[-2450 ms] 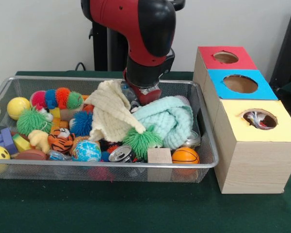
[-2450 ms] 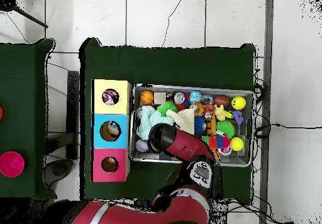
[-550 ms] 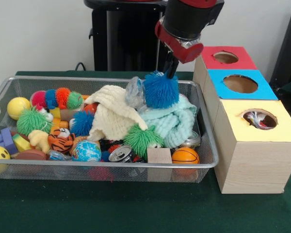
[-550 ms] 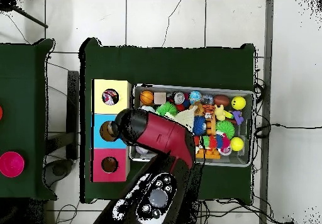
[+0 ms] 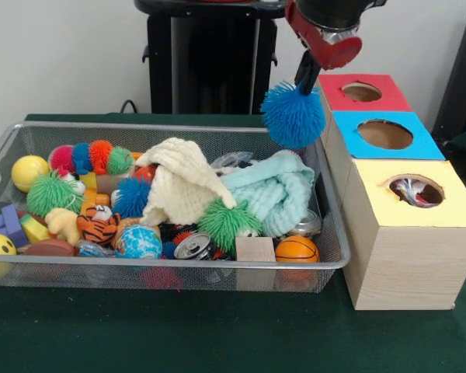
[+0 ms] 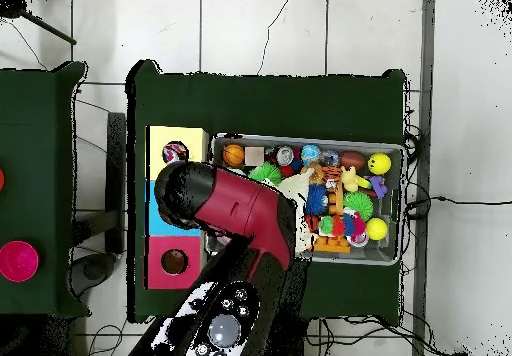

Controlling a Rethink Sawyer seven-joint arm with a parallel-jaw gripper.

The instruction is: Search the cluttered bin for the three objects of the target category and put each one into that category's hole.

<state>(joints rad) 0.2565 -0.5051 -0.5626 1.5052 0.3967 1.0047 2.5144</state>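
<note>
I read the gripper point(image 5: 303, 84) at upper right of the front frame as clamped on a blue spiky ball point(image 5: 293, 115) — the cream waffle cloth point(image 5: 182, 186) lies lower left of it, mid-bin point(image 5: 179, 128), draped in a rumpled peak; the yellow box's hole point(image 5: 416, 190) — at right — shows dotted fabric inside.
</note>
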